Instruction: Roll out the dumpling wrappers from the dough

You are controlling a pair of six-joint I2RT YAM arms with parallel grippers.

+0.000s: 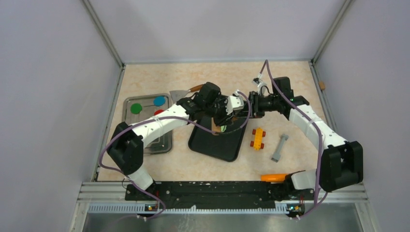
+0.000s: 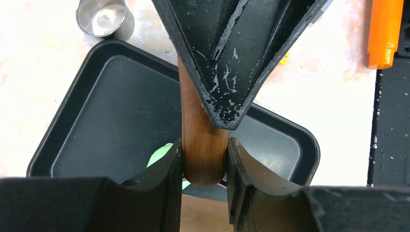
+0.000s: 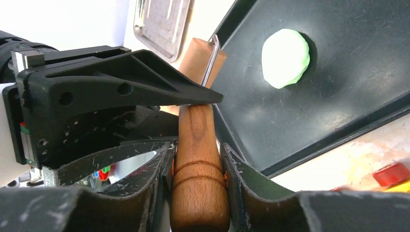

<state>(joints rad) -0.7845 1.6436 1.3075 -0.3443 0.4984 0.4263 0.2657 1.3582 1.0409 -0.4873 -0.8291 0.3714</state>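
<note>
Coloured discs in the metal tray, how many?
3. Green disc at the metal tray's left, blue disc far right, red disc nearer, partly under the left arm; more may hide there.

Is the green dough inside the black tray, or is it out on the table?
Inside. The right wrist view shows the dough lying on the floor of the tray, within its raised rim.

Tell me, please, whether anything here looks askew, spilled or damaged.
The black tray lies turned at an angle to the edges of the table, one corner pointing toward the arms. The green dough sits whole on it. Nothing looks spilled or broken.
</note>
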